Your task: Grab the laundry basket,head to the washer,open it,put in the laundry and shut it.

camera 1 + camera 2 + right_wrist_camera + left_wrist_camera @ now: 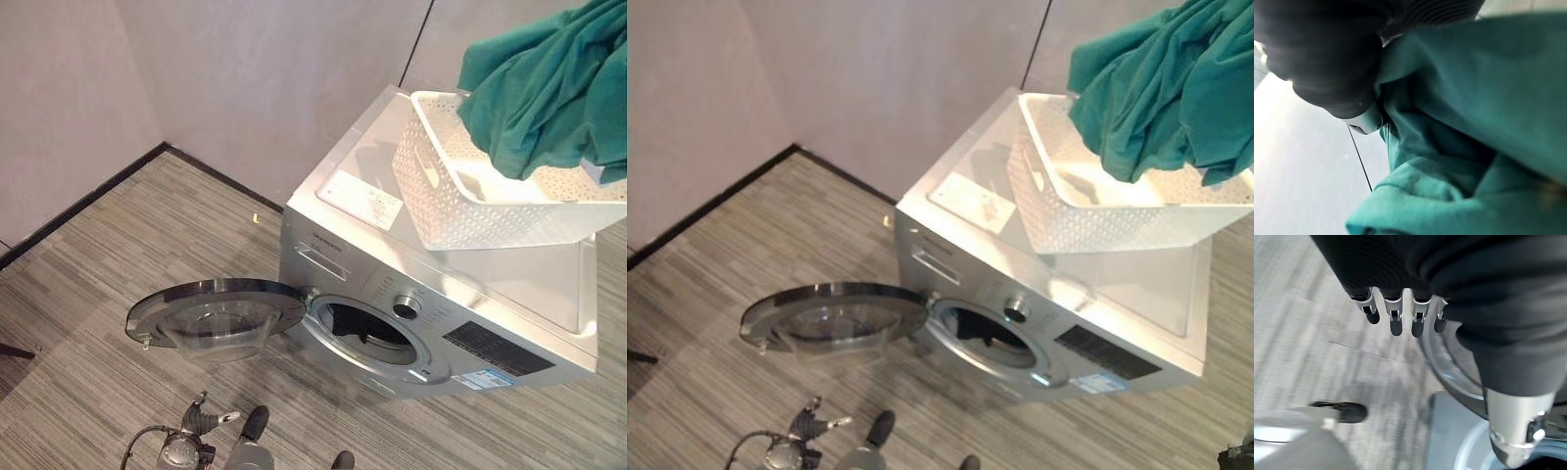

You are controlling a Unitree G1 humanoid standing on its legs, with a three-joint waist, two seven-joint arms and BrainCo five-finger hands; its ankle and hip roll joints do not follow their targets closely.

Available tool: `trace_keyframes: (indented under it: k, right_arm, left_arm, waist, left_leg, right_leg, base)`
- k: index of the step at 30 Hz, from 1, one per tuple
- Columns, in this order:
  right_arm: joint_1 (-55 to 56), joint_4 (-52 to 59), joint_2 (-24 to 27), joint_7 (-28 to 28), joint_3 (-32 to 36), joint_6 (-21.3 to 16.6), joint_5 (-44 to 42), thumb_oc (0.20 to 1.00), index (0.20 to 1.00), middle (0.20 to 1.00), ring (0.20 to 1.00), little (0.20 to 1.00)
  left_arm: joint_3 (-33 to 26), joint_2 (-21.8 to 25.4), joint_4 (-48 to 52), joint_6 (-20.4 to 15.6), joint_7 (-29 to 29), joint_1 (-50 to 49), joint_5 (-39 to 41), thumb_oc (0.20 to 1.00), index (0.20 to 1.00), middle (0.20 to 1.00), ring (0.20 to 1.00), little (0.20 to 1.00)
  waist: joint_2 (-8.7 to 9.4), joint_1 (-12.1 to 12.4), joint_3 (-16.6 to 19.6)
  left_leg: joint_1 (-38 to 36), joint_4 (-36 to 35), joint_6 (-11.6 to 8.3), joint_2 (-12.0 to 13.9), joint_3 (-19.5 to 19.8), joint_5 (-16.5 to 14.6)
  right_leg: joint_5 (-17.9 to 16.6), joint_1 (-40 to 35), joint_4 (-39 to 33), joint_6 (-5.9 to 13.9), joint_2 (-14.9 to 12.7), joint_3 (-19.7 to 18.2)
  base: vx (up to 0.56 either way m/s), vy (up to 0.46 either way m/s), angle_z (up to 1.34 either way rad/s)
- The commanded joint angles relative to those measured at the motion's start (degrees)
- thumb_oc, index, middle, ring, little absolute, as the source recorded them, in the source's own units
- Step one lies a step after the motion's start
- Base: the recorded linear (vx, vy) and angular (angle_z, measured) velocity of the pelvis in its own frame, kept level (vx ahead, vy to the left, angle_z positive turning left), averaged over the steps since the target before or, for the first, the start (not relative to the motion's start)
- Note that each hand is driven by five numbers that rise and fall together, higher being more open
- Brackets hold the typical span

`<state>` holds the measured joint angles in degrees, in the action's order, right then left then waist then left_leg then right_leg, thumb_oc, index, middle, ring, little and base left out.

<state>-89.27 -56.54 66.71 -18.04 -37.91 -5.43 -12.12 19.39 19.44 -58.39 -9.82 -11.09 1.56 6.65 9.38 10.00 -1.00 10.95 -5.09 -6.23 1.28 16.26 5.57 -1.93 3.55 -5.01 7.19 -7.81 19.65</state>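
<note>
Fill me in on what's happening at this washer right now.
The washer stands with its round door swung fully open, and something dark already lies inside the drum. A white laundry basket sits on top of the machine. A teal cloth is lifted above the basket, and the right wrist view shows the right hand pressed into it, its fingers hidden in the folds. The left hand hangs with straight fingers over the floor by the open door, holding nothing.

The white basket (490, 201) sits on the silver washer (529, 279), which stands on striped grey floor (118, 264).
</note>
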Motion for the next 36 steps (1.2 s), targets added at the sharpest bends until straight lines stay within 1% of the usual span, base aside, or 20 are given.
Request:
trace_keyframes:
  k: [1,5,9,10,11,12,14,15,16,17,19,21,25,29,30,31,32,33,34,36]
  right_arm:
    - [-10.3,1.0,4.8,-3.9,-5.0,-3.1,1.3,0.200,0.200,0.200,0.200,0.200]
    - [-11.8,0.3,3.5,-3.2,-6.4,-3.3,0.4,0.200,0.200,0.200,0.200,0.200]
    - [-12.9,-1.3,3.3,-1.7,-8.9,-3.3,-0.5,0.200,0.200,0.200,0.200,0.200]
    - [-13.0,-1.4,3.2,-1.7,-8.9,-3.3,-0.5,0.200,0.200,0.200,0.200,0.200]
    - [-13.4,-1.7,3.4,-1.6,-9.7,-3.2,-0.3,0.200,0.200,0.200,0.200,0.200]
    - [-13.7,-3.0,3.7,-1.0,-10.5,-2.6,-0.5,0.200,0.200,0.200,0.200,0.200]
    - [-14.0,-4.1,3.6,-0.2,-11.0,-2.0,-0.6,0.200,0.200,0.200,0.200,0.200]
    - [-14.1,-4.2,3.5,-0.2,-11.0,-2.0,-0.6,0.200,0.200,0.200,0.200,0.200]
    - [-15.3,-7.4,2.4,1.9,-11.8,-0.8,-0.7,0.200,0.200,0.200,0.200,0.200]
    - [-15.4,-9.0,1.3,3.4,-12.3,0.1,-0.4,0.200,0.200,0.200,0.200,0.200]
    - [-15.5,-9.6,0.5,3.8,-12.5,0.2,-0.3,0.200,0.200,0.200,0.200,0.200]
    - [-15.3,-9.9,-1.5,4.8,-12.6,0.3,-0.7,0.200,0.200,0.200,0.200,0.200]
    - [-15.2,-9.7,-3.9,5.4,-12.0,0.6,-1.7,0.200,0.200,0.200,0.200,0.200]
    - [-14.5,-9.2,-10.1,5.8,-10.9,1.2,-2.7,0.200,0.200,0.200,0.200,0.200]
    - [-14.6,-9.2,-9.7,5.8,-10.9,1.2,-2.7,0.200,0.200,0.200,0.200,0.200]
    - [-14.4,-9.5,-13.7,5.7,-10.3,1.5,-3.1,0.200,0.200,0.200,0.200,0.200]
    - [-14.5,-9.6,-13.5,5.7,-10.3,1.5,-3.1,0.200,0.200,0.200,0.200,0.200]
    - [-14.5,-9.9,-16.3,5.5,-10.3,1.6,-3.4,0.200,0.200,0.200,0.200,0.200]
    - [-14.7,-10.0,-16.1,5.5,-10.3,1.6,-3.4,0.200,0.200,0.200,0.200,0.200]
    - [-15.0,-11.5,-20.8,5.2,-11.0,2.0,-3.8,0.200,0.200,0.200,0.200,0.200]
  left_arm:
    - [0.0,2.3,0.4,-2.6,-1.3,1.3,-0.5,1.000,1.000,1.000,1.000,1.000]
    - [2.2,3.2,5.5,-3.5,-1.0,1.8,-1.3,1.000,1.000,1.000,1.000,1.000]
    - [2.9,10.1,25.0,-4.6,-3.1,2.4,-8.2,1.000,1.000,1.000,1.000,1.000]
    - [2.9,10.1,25.0,-4.5,-3.1,2.4,-8.2,1.000,1.000,1.000,1.000,1.000]
    - [1.8,12.9,31.9,-4.3,-3.2,2.2,-10.5,1.000,1.000,1.000,1.000,1.000]
    - [-1.2,17.7,44.3,-3.9,-1.4,1.7,-12.6,1.000,1.000,1.000,1.000,1.000]
    - [-3.4,20.4,50.8,-3.1,0.8,0.8,-12.8,1.000,1.000,1.000,1.000,1.000]
    - [-3.6,20.4,51.1,-2.9,0.9,0.6,-12.7,1.000,1.000,1.000,1.000,1.000]
    - [-7.7,24.6,62.1,-2.1,5.9,-2.1,-13.0,1.000,1.000,1.000,1.000,1.000]
    - [-13.0,25.6,70.2,-1.9,8.3,-4.7,-9.7,1.000,1.000,1.000,1.000,1.000]
    - [-15.5,26.0,73.8,-2.0,9.1,-5.7,-8.1,1.000,1.000,1.000,1.000,1.000]
    - [-17.6,27.4,78.2,-3.4,8.7,-2.0,-4.9,1.000,1.000,1.000,1.000,1.000]
    - [-13.8,28.4,76.4,-3.7,7.9,7.9,-2.3,1.000,1.000,1.000,1.000,1.000]
    - [-2.3,24.2,68.0,-3.1,4.7,27.4,0.5,1.000,1.000,1.000,1.000,1.000]
    - [-1.3,24.0,67.0,-3.5,4.4,28.6,0.5,1.000,1.000,1.000,1.000,1.000]
    - [3.9,20.9,61.6,-2.9,3.1,36.6,2.3,1.000,1.000,1.000,1.000,1.000]
    - [4.4,20.8,60.9,-3.1,2.9,37.3,2.3,1.000,1.000,1.000,1.000,1.000]
    - [7.9,19.1,56.7,-2.9,1.3,43.7,3.3,1.000,1.000,1.000,1.000,1.000]
    - [8.5,18.9,55.9,-3.2,1.1,44.5,3.4,1.000,1.000,1.000,1.000,1.000]
    - [13.4,14.2,48.6,-2.9,-0.5,52.7,8.2,1.000,1.000,1.000,1.000,1.000]
  waist:
    - [3.29,-0.9,2.1]
    - [3.25,-1.4,2.4]
    - [3.03,-1.5,2.5]
    - [3.04,-1.5,2.5]
    - [2.92,-1.5,2.5]
    - [2.55,-1.0,2.4]
    - [2.34,-0.8,2.5]
    - [2.36,-1.0,2.5]
    - [2.10,-0.1,2.7]
    - [1.75,0.6,2.8]
    - [1.74,0.2,3.1]
    - [1.49,0.1,3.7]
    - [1.20,-0.8,4.4]
    - [0.47,-3.5,5.6]
    - [0.63,-3.2,5.5]
    - [0.16,-4.6,5.8]
    - [0.25,-4.4,5.7]
    - [-0.05,-5.3,6.0]
    - [0.07,-5.0,5.8]
    - [-0.33,-5.9,5.9]
  left_leg:
    - [-2.3,0.1,3.31,-0.6,-0.4,-6.3]
    - [-3.2,0.1,3.50,-0.5,-0.9,-6.7]
    - [-3.7,0.1,3.61,-0.4,-1.3,-6.8]
    - [-3.6,0.1,3.63,-0.4,-1.3,-6.8]
    - [-3.5,0.1,3.61,-0.4,-1.3,-6.8]
    - [-3.5,0.1,3.67,-0.3,-1.2,-6.8]
    - [-3.4,0.1,3.73,-0.3,-1.1,-6.7]
    - [-3.3,0.1,3.76,-0.4,-1.1,-6.7]
    - [-3.4,0.1,3.83,-0.3,-1.0,-6.8]
    - [-3.8,0.1,3.72,-0.1,-0.9,-7.2]
    - [-3.6,0.1,3.77,-0.3,-0.7,-6.8]
    - [-4.4,0.1,3.41,0.0,-1.0,-7.4]
    - [-4.6,0.1,3.17,0.1,-1.4,-7.1]
    - [-4.9,0.1,2.71,0.3,-2.4,-7.1]
    - [-4.8,0.1,2.72,0.3,-2.3,-7.1]
    - [-4.9,0.1,2.68,0.5,-2.8,-7.1]
    - [-4.9,0.1,2.67,0.6,-2.8,-7.1]
    - [-5.0,0.1,2.66,0.7,-3.1,-7.1]
    - [-5.0,0.1,2.65,0.7,-3.1,-7.1]
    - [-5.0,0.1,2.60,0.9,-3.5,-6.9]
  right_leg:
    - [1.9,-2.6,0.0,2.08,-1.9,-0.7]
    - [1.8,-2.9,0.0,2.05,-1.9,-1.3]
    - [1.6,-3.1,0.0,2.12,-1.9,-1.8]
    - [1.6,-3.1,0.0,2.15,-2.0,-1.7]
    - [1.6,-3.1,0.0,2.16,-2.0,-1.6]
    - [1.6,-3.1,0.0,2.17,-1.9,-1.6]
    - [1.5,-3.1,0.0,2.18,-1.8,-1.5]
    - [1.5,-3.0,0.0,2.21,-1.9,-1.5]
    - [1.6,-3.2,0.0,2.18,-1.8,-1.4]
    - [1.9,-3.6,0.0,2.14,-1.6,-1.2]
    - [1.7,-3.5,0.0,2.18,-1.8,-1.0]
    - [2.2,-4.1,0.0,2.00,-1.5,-1.1]
    - [2.0,-4.4,0.0,1.88,-1.5,-1.3]
    - [2.1,-4.3,0.0,1.62,-1.3,-2.1]
    - [2.1,-4.2,0.0,1.63,-1.3,-2.0]
    - [1.9,-3.9,0.0,1.58,-1.3,-2.6]
    - [1.9,-3.9,0.0,1.57,-1.2,-2.6]
    - [1.8,-3.7,0.0,1.56,-1.2,-3.1]
    - [1.8,-3.7,0.0,1.55,-1.2,-3.1]
    - [1.6,-3.5,0.0,1.56,-1.1,-3.7]
  base:
    - [0.00,0.000,0.00]
    - [-0.01,0.010,-0.04]
    - [-0.01,0.002,-0.07]
    - [-0.03,0.000,-0.07]
    - [-0.02,-0.012,-0.07]
    - [-0.02,-0.012,-0.08]
    - [-0.01,-0.008,-0.04]
    - [0.00,0.000,0.00]
    - [0.00,0.000,0.00]
    - [0.00,0.000,0.00]
    - [-0.01,0.002,0.02]
    - [0.01,-0.007,0.11]
    - [-0.01,0.012,0.04]
    - [-0.01,0.006,-0.02]
    - [-0.04,0.027,-0.09]
    - [-0.02,0.010,-0.10]
    - [-0.03,0.016,-0.13]
    - [-0.01,0.005,-0.12]
    - [-0.02,0.006,-0.20]
    - [-0.02,-0.001,-0.22]
